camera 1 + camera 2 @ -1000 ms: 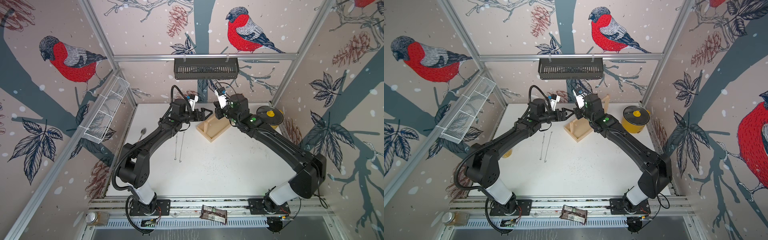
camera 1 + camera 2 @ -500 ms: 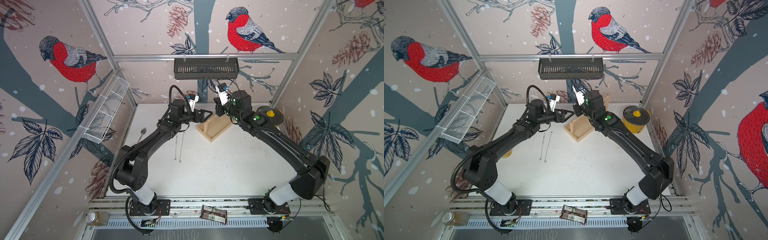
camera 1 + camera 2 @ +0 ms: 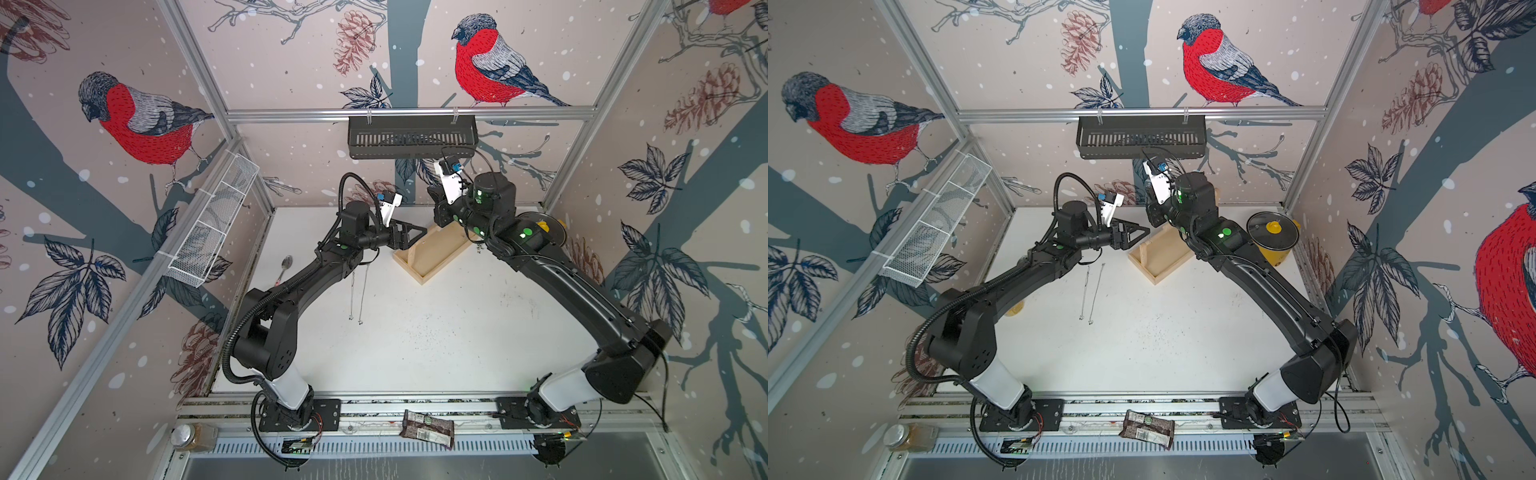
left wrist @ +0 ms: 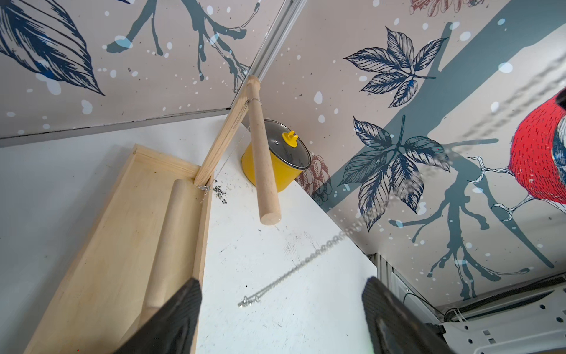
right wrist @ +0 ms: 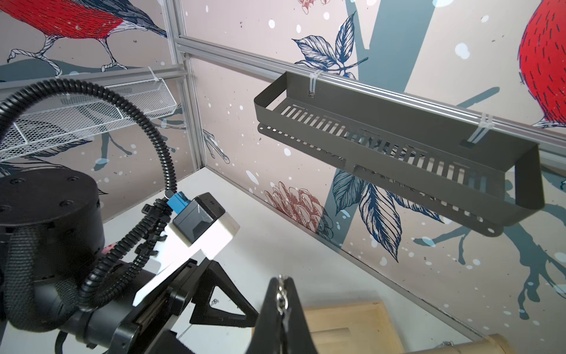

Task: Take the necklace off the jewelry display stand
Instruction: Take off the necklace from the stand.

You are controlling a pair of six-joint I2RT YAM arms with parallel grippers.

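The pale wood jewelry display stand [image 3: 432,259] [image 3: 1158,264] sits at the back of the table. In the left wrist view a thin necklace [image 4: 251,101] loops over its crossbar [image 4: 263,159] beside the post and hangs to the tray corner. My right gripper [image 3: 437,208] [image 5: 281,280] is above the stand's left end, shut on a silver chain [image 5: 280,295]. A blurred chain [image 4: 306,260] hangs slantwise across the left wrist view, its end showing between my left fingers [image 4: 183,306]. My left gripper [image 3: 417,235] [image 4: 281,294] is open just left of the stand.
Two more chains [image 3: 357,291] lie stretched out on the white table below the left arm, with a spoon [image 3: 286,264] further left. A yellow pot with a glass lid [image 3: 1273,237] stands right of the stand. A dark slotted shelf [image 3: 411,135] hangs on the back wall.
My right gripper has risen a little toward the back wall, still shut on the chain. My left gripper has stayed about where it was and its jaws have narrowed slightly.
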